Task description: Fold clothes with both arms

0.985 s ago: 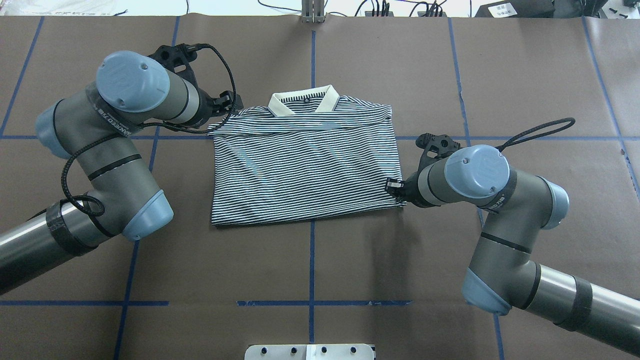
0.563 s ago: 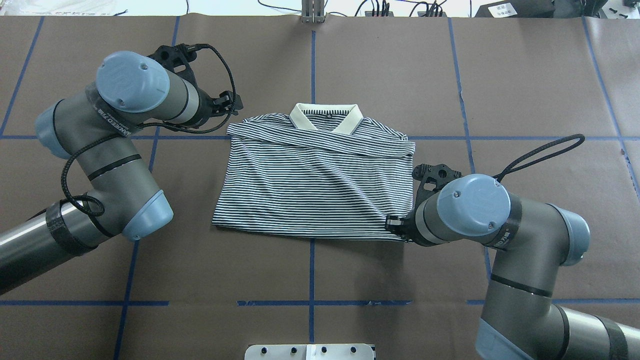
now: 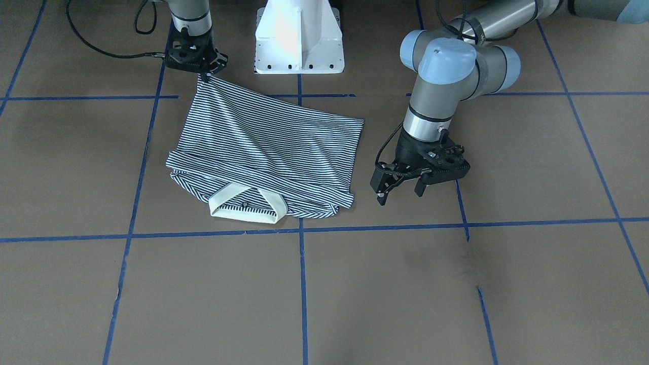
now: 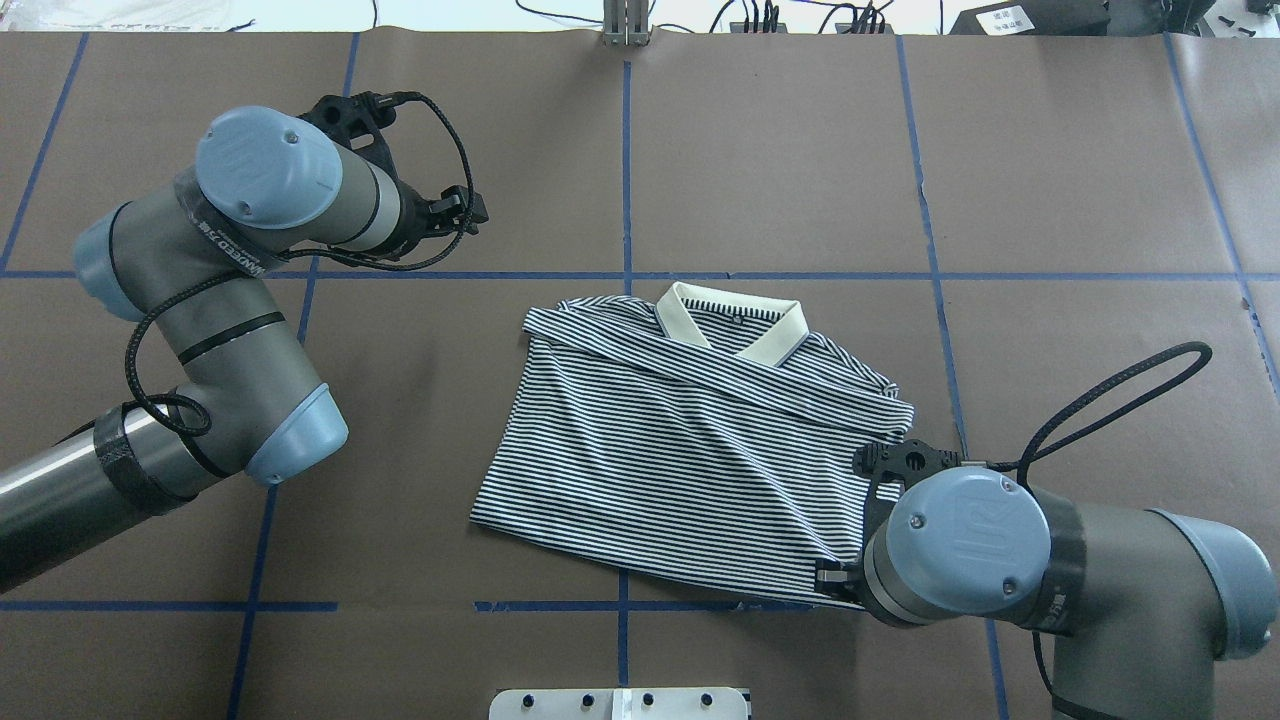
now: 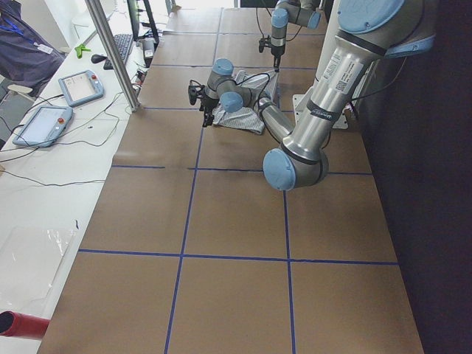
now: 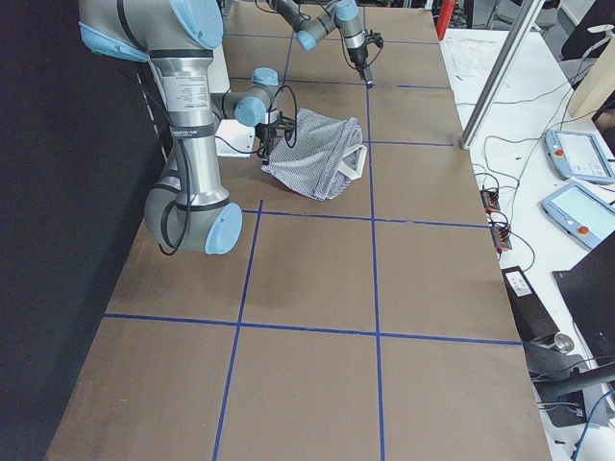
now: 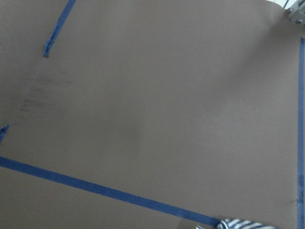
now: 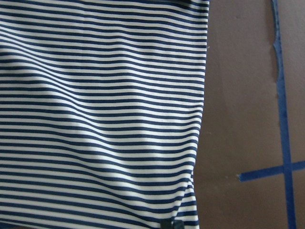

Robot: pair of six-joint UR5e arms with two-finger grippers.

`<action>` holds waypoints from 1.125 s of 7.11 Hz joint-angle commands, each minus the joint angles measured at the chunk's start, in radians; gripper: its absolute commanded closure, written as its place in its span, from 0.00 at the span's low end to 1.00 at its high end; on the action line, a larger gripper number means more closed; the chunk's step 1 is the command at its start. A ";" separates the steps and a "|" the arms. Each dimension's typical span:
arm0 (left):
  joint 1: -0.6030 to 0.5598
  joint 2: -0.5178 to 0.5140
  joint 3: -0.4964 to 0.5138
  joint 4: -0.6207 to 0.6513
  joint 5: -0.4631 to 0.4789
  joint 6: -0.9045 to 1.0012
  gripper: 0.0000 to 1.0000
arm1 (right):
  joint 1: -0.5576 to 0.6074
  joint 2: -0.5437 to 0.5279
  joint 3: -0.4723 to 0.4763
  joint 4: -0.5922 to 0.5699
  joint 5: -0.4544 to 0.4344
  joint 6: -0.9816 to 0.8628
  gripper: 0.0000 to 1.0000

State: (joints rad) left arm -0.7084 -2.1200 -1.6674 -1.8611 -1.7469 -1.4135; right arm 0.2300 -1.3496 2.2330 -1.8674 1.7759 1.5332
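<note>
Shirt (image 4: 690, 450): folded, lying askew just right of centre in your overhead view, collar (image 4: 775, 345) at its 12 o'clock
Right gripper (image 3: 205, 77): clamped on the hem corner at the shirt's 5 o'clock, where you see the cloth drawn to a peak
Left gripper (image 3: 399, 195): fingers apart, holding nothing, at the shirt's 10 o'clock, well apart from it
Table (image 4: 400, 500): brown, gridded in blue tape (image 4: 623, 150)

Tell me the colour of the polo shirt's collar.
Cream. The polo shirt collar shows best in the exterior front-facing view.
</note>
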 commanded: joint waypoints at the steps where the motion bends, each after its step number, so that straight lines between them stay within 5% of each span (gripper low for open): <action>1: 0.023 0.000 -0.002 0.000 0.000 -0.004 0.00 | -0.037 -0.003 0.028 -0.079 -0.022 0.010 0.83; 2: 0.033 0.005 -0.002 -0.001 0.000 -0.004 0.00 | -0.035 0.006 0.033 -0.079 -0.026 0.019 0.01; 6: 0.177 0.072 -0.147 0.014 -0.082 -0.220 0.00 | 0.116 0.114 0.025 -0.062 -0.056 0.009 0.00; 8: 0.249 0.113 -0.183 0.014 -0.074 -0.371 0.00 | 0.190 0.133 0.010 0.089 -0.041 -0.008 0.00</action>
State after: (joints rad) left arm -0.5072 -2.0299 -1.8273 -1.8482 -1.8233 -1.6858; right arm 0.3722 -1.2297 2.2531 -1.8735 1.7265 1.5367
